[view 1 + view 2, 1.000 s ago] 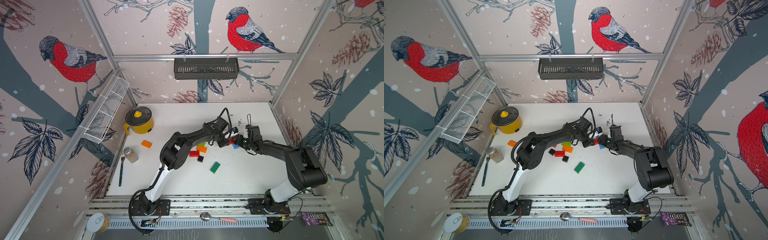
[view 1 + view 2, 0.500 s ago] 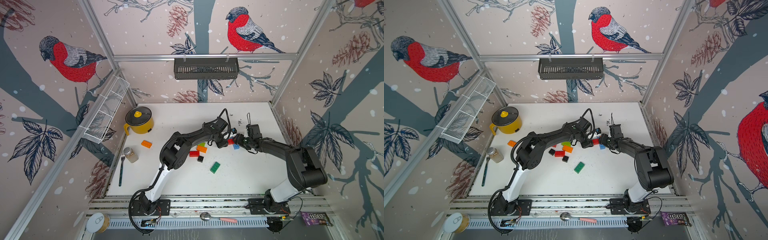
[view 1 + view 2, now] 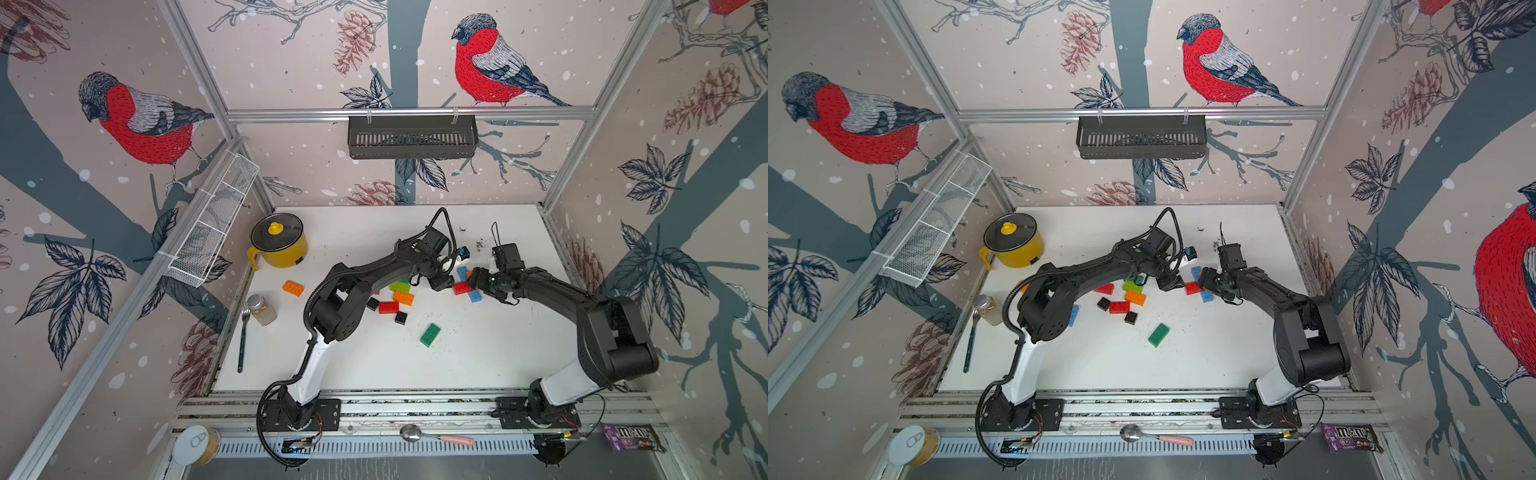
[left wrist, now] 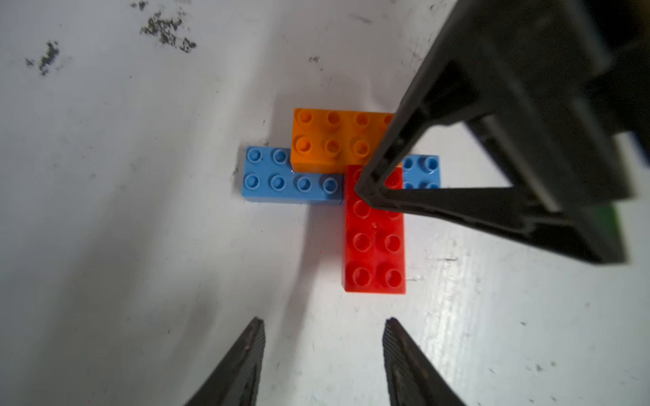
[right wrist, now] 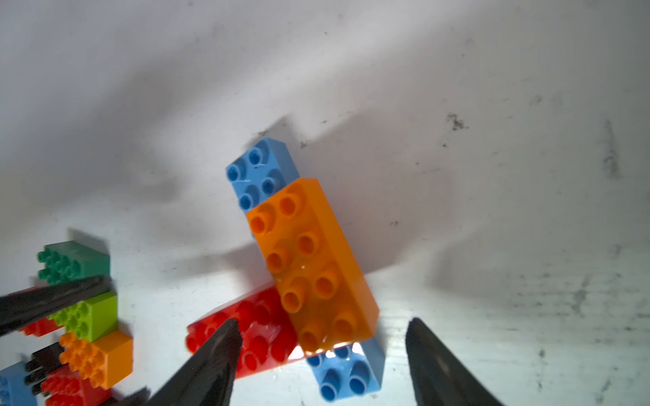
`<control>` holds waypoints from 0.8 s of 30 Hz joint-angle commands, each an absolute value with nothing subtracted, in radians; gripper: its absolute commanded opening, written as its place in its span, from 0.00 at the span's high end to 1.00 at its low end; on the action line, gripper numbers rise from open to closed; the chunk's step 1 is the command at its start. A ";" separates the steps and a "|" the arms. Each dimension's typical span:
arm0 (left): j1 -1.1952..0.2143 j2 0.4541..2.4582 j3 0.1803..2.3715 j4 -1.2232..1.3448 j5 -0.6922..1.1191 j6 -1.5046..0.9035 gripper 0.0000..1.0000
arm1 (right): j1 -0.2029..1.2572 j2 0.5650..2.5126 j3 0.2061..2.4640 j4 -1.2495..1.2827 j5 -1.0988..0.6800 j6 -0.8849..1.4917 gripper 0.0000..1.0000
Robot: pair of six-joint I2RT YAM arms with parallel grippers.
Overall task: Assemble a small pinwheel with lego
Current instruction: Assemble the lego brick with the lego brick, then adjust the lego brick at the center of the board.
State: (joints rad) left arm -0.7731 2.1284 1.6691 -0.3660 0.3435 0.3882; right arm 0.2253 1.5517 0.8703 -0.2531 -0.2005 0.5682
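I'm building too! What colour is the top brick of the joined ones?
Orange brick, clearest in right wrist view.

- Joined cluster in the middle: blue bricks (image 4: 292, 181) end to end, an orange brick (image 4: 334, 140) stacked on top along them, and a red brick (image 4: 374, 239) sticking out crosswise.
- Loose bunch just beside it, studs up: lime brick (image 3: 400, 286), spare orange brick (image 3: 403, 298), spare red brick (image 3: 388, 307), black square (image 3: 401, 318), second black square (image 3: 372, 303).
- Dark green brick (image 3: 430, 334) lies flat on its own, nearer the front.
- Stray orange brick (image 3: 292, 287) sits well apart from the rest.
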 commanded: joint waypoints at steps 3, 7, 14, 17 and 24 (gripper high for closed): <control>-0.767 1.907 1.433 -0.068 0.399 0.240 0.21 | 0.229 1.502 0.907 -0.279 -0.251 0.519 0.13; -0.775 1.728 1.237 0.093 0.341 0.107 0.02 | 0.230 1.455 0.916 -0.281 -0.260 0.502 0.05; -0.835 1.462 1.032 0.104 0.053 -0.107 0.02 | 0.233 1.381 0.892 -0.258 -0.260 0.499 0.01; -0.837 1.369 1.003 -0.005 -0.166 -0.263 0.03 | 0.232 1.354 0.856 -0.243 -0.240 0.507 0.01; -0.835 1.181 0.844 -0.101 -0.435 -0.443 0.02 | 0.232 1.312 0.728 -0.172 -0.227 0.534 0.01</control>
State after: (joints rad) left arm -0.8360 1.2209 0.9024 -0.0677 -0.2745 -0.3313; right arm 0.2325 1.3216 0.7570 -0.2184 -0.2417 0.5209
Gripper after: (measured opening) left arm 0.977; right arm 0.993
